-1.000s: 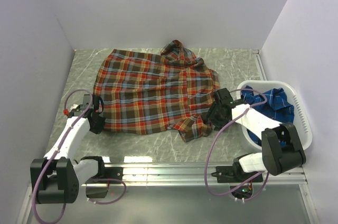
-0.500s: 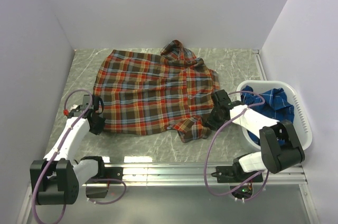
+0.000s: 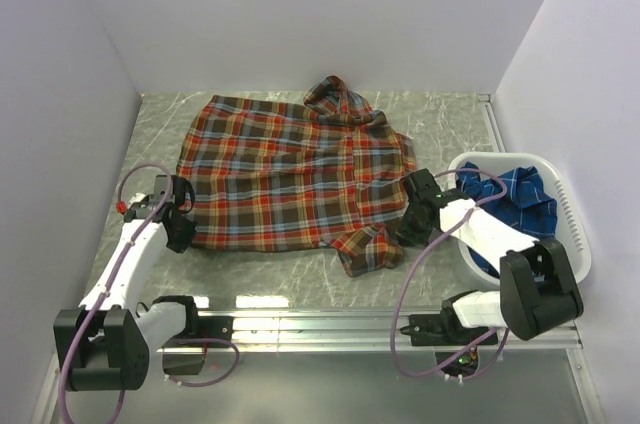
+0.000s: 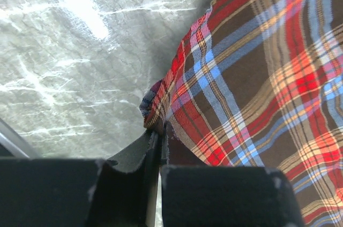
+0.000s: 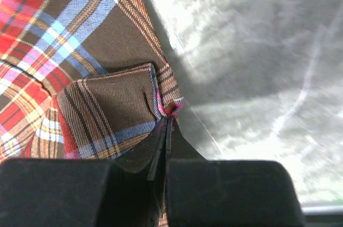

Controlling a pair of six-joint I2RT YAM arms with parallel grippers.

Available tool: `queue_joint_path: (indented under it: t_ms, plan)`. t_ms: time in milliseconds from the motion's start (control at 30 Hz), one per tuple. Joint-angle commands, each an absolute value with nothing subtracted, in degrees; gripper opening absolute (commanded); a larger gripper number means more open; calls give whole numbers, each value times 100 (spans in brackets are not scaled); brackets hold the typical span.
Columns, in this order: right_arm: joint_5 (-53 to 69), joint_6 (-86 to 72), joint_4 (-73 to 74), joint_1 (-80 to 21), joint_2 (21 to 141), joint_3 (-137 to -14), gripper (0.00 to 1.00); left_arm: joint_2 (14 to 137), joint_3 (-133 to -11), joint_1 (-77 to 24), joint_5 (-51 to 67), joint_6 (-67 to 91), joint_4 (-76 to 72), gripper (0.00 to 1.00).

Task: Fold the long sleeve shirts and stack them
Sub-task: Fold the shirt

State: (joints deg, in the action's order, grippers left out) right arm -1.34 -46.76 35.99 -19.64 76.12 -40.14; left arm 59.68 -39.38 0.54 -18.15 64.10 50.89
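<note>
The red-orange plaid long sleeve shirt [image 3: 290, 174] lies spread flat on the grey marbled table, collar toward the right. My left gripper [image 3: 180, 229] is shut on its near left corner; in the left wrist view the hem [image 4: 161, 114] is pinched between the jaws. My right gripper [image 3: 412, 219] is shut on the shirt's near right edge, and the right wrist view shows a bunched fold [image 5: 170, 108] caught at the fingertips. The blue plaid shirt [image 3: 515, 194] sits crumpled in the basket on the right.
The white plastic basket [image 3: 575, 234] stands at the right, close behind my right arm. A folded cuff of the red shirt [image 3: 365, 249] lies near the table's front edge. Walls close in the left, back and right sides.
My right gripper has shut on the red shirt's near right edge. The left gripper has kept its hold and shifted slightly toward the left.
</note>
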Motion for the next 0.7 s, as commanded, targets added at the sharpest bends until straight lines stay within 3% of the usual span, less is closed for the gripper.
queue_joint_path:
  t_ms: [0, 267, 667]
  plan:
    - [-536, -4307, 4314, -1995, 7234, -4333, 0, 5819, -4271, 35, -2030, 6249, 5414, 8]
    - [-606, -3938, 5080, -1978, 6829, -4824, 0, 5748, -4324, 44, -1925, 6223, 5511, 9]
    - [-940, -3498, 5361, -1890, 7874, -6590, 0, 6933, -5203, 53, -2320, 5713, 4870, 12]
